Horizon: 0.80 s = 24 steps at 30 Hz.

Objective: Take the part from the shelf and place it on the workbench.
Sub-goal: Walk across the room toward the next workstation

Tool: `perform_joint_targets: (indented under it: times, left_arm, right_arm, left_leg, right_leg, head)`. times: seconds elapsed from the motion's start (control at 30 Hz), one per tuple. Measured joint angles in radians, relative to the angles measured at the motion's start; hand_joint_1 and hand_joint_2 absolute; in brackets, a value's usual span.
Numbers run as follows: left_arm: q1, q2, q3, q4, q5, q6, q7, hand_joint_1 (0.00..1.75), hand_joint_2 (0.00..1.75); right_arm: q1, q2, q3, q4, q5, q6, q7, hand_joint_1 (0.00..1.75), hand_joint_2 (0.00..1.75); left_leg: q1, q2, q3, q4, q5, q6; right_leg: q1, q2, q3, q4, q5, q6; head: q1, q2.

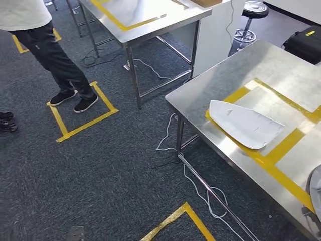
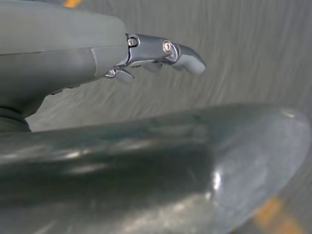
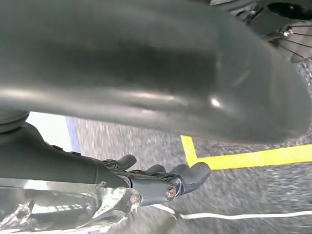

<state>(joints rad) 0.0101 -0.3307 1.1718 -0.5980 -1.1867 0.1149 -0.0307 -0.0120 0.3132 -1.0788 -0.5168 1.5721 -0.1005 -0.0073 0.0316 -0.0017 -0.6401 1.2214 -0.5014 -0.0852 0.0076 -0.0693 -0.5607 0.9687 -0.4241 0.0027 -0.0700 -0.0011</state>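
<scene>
Near floor: yellow tape corner (image 1: 181, 216). Right: white part (image 1: 244, 124) lying on desk (image 1: 212, 85) inside the taped frame, apparently placed. Left hand (image 2: 158, 53) and right hand (image 3: 162, 180) loosely extended, empty.

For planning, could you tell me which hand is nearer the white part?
Probably right: the right hand hangs beside the workbench bearing the white part; the left hand hangs over carpet.
</scene>
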Motion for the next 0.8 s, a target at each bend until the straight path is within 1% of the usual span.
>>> perform_joint_targets:
  times: [0.03, 0.07, 0.1, 0.13, 0.17, 0.2, 0.23, 0.27, 0.3, 0.33, 0.37, 0.4, 0.43, 0.47, 0.5, 0.53, 0.57, 0.6, 0.63, 0.67, 0.7, 0.73, 0.77, 0.8]
  left_arm:
    - [0.001, -0.002, -0.019, 0.033, -0.047, -0.034, -0.001, 0.0, 0.0]
    - [0.0, -0.002, -0.037, 0.061, -0.081, -0.059, 0.0, 0.0, 0.0]
    - [-0.001, -0.001, -0.051, 0.083, -0.105, -0.077, 0.005, 0.0, 0.0]
    - [-0.002, 0.001, -0.062, 0.103, -0.117, -0.093, 0.011, 0.0, 0.0]
    - [-0.001, 0.003, -0.067, 0.118, -0.124, -0.107, 0.018, 0.0, 0.0]
    - [0.003, 0.005, -0.07, 0.132, -0.129, -0.118, 0.023, 0.0, 0.0]
    - [0.009, 0.006, -0.072, 0.143, -0.135, -0.124, 0.027, 0.0, 0.0]
    - [0.013, 0.008, -0.075, 0.153, -0.142, -0.13, 0.029, 0.0, 0.0]
    - [0.015, 0.009, -0.079, 0.161, -0.152, -0.134, 0.03, 0.0, 0.0]
    - [0.015, 0.01, -0.083, 0.168, -0.164, -0.137, 0.03, 0.0, 0.0]
    - [0.013, 0.011, -0.088, 0.174, -0.176, -0.141, 0.03, 0.0, 0.0]
    - [0.012, 0.011, -0.093, 0.18, -0.187, -0.144, 0.031, 0.0, 0.0]
    - [0.012, 0.01, -0.096, 0.184, -0.196, -0.145, 0.033, 0.0, 0.0]
    - [0.013, 0.008, -0.098, 0.187, -0.205, -0.146, 0.035, 0.0, 0.0]
    - [0.014, 0.006, -0.098, 0.189, -0.214, -0.147, 0.036, 0.0, 0.0]
    - [0.014, 0.003, -0.097, 0.19, -0.224, -0.147, 0.037, 0.0, 0.0]
    - [0.014, 0.001, -0.097, 0.191, -0.233, -0.147, 0.037, 0.0, 0.0]
    - [0.014, -0.001, -0.096, 0.191, -0.241, -0.147, 0.038, 0.0, 0.0]
    - [0.014, -0.002, -0.095, 0.192, -0.248, -0.146, 0.038, 0.0, 0.0]
    - [0.014, -0.002, -0.094, 0.192, -0.254, -0.144, 0.038, 0.0, 0.0]
    - [0.016, -0.002, -0.093, 0.194, -0.259, -0.142, 0.039, 0.0, 0.0]
    - [0.017, -0.002, -0.092, 0.197, -0.263, -0.139, 0.041, 0.0, 0.0]
    - [0.017, -0.002, -0.09, 0.2, -0.266, -0.136, 0.044, 0.0, 0.0]
    - [0.016, -0.002, -0.089, 0.204, -0.268, -0.134, 0.047, 0.0, 0.0]
  right_arm:
    - [0.004, -0.001, 0.028, -0.007, 0.0, 0.004, 0.007, 0.0, 0.0]
    - [0.009, -0.002, 0.058, -0.014, 0.0, 0.008, 0.013, 0.0, 0.0]
    - [0.014, -0.004, 0.087, -0.02, 0.0, 0.009, 0.018, 0.0, 0.0]
    - [0.019, -0.005, 0.115, -0.025, 0.0, 0.008, 0.021, 0.0, 0.0]
    - [0.022, -0.005, 0.14, -0.027, 0.0, 0.007, 0.022, 0.0, 0.0]
    - [0.025, -0.006, 0.162, -0.028, 0.0, 0.006, 0.021, 0.0, 0.0]
    - [0.028, -0.006, 0.181, -0.028, 0.0, 0.007, 0.02, 0.0, 0.0]
    - [0.033, -0.007, 0.198, -0.029, 0.0, 0.007, 0.018, 0.0, 0.0]
    - [0.04, -0.007, 0.213, -0.029, 0.0, 0.007, 0.018, 0.0, 0.0]
    - [0.045, -0.008, 0.226, -0.031, 0.0, 0.008, 0.018, 0.0, 0.0]
    - [0.051, -0.008, 0.238, -0.032, 0.0, 0.01, 0.019, 0.0, 0.0]
    - [0.057, -0.008, 0.248, -0.035, 0.0, 0.015, 0.021, 0.0, 0.0]
    - [0.062, -0.008, 0.259, -0.042, 0.0, 0.025, 0.023, 0.0, 0.0]
    - [0.068, -0.008, 0.268, -0.051, 0.0, 0.037, 0.025, 0.0, 0.0]
    - [0.076, -0.008, 0.277, -0.065, 0.0, 0.051, 0.026, 0.0, 0.0]
    - [0.084, -0.008, 0.286, -0.082, 0.0, 0.066, 0.027, 0.0, 0.0]
    - [0.092, -0.007, 0.296, -0.098, 0.0, 0.077, 0.027, 0.0, 0.0]
    - [0.1, -0.006, 0.306, -0.114, 0.0, 0.086, 0.028, 0.0, 0.0]
    - [0.107, -0.006, 0.317, -0.13, 0.0, 0.093, 0.029, 0.0, 0.0]
    - [0.113, -0.005, 0.326, -0.144, 0.0, 0.098, 0.03, 0.0, 0.0]
    - [0.119, -0.004, 0.336, -0.159, 0.0, 0.104, 0.031, 0.0, 0.0]
    - [0.125, -0.003, 0.345, -0.172, 0.0, 0.108, 0.031, 0.0, 0.0]
    - [0.131, -0.002, 0.355, -0.185, 0.0, 0.113, 0.031, 0.0, 0.0]
    - [0.138, -0.001, 0.365, -0.197, 0.0, 0.117, 0.031, 0.0, 0.0]
  left_leg:
    - [0.009, 0.021, 0.051, -0.055, 0.019, -0.01]
    - [0.013, 0.043, 0.106, -0.124, 0.023, -0.017]
    - [0.014, 0.061, 0.147, -0.185, 0.014, -0.014]
    - [0.011, 0.071, 0.17, -0.226, 0.001, -0.005]
    - [0.004, 0.065, 0.171, -0.244, -0.007, 0.009]
    - [-0.001, 0.057, 0.162, -0.246, -0.008, 0.025]
    - [-0.005, 0.048, 0.152, -0.244, -0.002, 0.038]
    - [-0.008, 0.039, 0.143, -0.243, 0.007, 0.051]
    - [-0.011, 0.029, 0.132, -0.244, 0.018, 0.062]
    - [-0.015, 0.017, 0.12, -0.243, 0.029, 0.07]
    - [-0.019, 0.004, 0.106, -0.243, 0.041, 0.076]
    - [-0.024, -0.009, 0.091, -0.243, 0.053, 0.079]
    - [-0.029, -0.023, 0.077, -0.243, 0.065, 0.081]
    - [-0.033, -0.036, 0.062, -0.243, 0.078, 0.081]
    - [-0.035, -0.051, 0.047, -0.242, 0.091, 0.081]
    - [-0.035, -0.065, 0.033, -0.242, 0.103, 0.08]
    - [-0.036, -0.079, 0.022, -0.241, 0.115, 0.077]
    - [-0.036, -0.091, 0.014, -0.241, 0.126, 0.073]
    - [-0.036, -0.102, 0.009, -0.242, 0.138, 0.068]
    - [-0.035, -0.112, 0.006, -0.244, 0.149, 0.062]
    - [-0.033, -0.124, 0.003, -0.248, 0.16, 0.055]
    - [-0.032, -0.124, -0.003, -0.246, 0.159, 0.05]
    - [-0.032, -0.109, -0.011, -0.233, 0.139, 0.047]
    - [-0.032, -0.086, -0.023, -0.202, 0.098, 0.044]
  right_leg:
    - [-0.001, -0.013, -0.013, 0.008, 0.004, 0.008]
    - [-0.003, -0.024, -0.026, 0.021, 0.007, 0.015]
    - [-0.004, -0.035, -0.037, 0.033, 0.01, 0.024]
    - [-0.006, -0.045, -0.047, 0.044, 0.014, 0.034]
    - [-0.011, -0.055, -0.054, 0.052, 0.021, 0.042]
    - [-0.018, -0.059, -0.058, 0.054, 0.025, 0.05]
    - [-0.024, -0.044, -0.064, 0.06, 0.016, 0.057]
    - [-0.029, -0.018, -0.071, 0.079, -0.011, 0.061]
    - [-0.03, 0.014, -0.083, 0.119, -0.054, 0.063]
    - [-0.028, 0.044, -0.098, 0.176, -0.106, 0.062]
    - [-0.024, 0.06, -0.113, 0.242, -0.152, 0.058]
    - [-0.02, 0.066, -0.123, 0.299, -0.178, 0.052]
    - [-0.015, 0.069, -0.121, 0.329, -0.181, 0.045]
    - [-0.01, 0.071, -0.102, 0.327, -0.164, 0.037]
    - [-0.005, 0.078, -0.065, 0.288, -0.136, 0.029]
    - [-0.001, 0.096, -0.014, 0.223, -0.113, 0.021]
    - [0.0, 0.124, 0.042, 0.145, -0.107, 0.014]
    - [0.0, 0.148, 0.086, 0.08, -0.108, 0.013]
    - [0.001, 0.165, 0.111, 0.038, -0.116, 0.012]
    - [0.002, 0.168, 0.119, 0.018, -0.12, 0.012]
    - [0.003, 0.156, 0.112, 0.016, -0.112, 0.011]
    - [0.003, 0.141, 0.106, 0.014, -0.103, 0.006]
    - [0.002, 0.126, 0.098, 0.011, -0.091, -0.002]
    - [0.001, 0.109, 0.088, 0.007, -0.079, -0.009]
  head:
    - [0.0, 0.0]
    - [-0.001, 0.0]
    - [0.0, 0.0]
    - [0.0, 0.0]
    - [0.002, 0.0]
    - [0.004, 0.0]
    - [0.005, 0.0]
    - [0.008, 0.0]
    - [0.01, 0.0]
    - [0.014, 0.0]
    - [0.018, 0.0]
    - [0.02, 0.0]
    - [0.021, 0.0]
    - [0.021, 0.0]
    - [0.021, 0.0]
    - [0.021, 0.0]
    - [0.021, 0.0]
    - [0.021, 0.0]
    - [0.022, 0.0]
    - [0.023, 0.0]
    - [0.024, 0.0]
    - [0.026, 0.0]
    - [0.023, 0.0]
    - [0.02, 0.0]
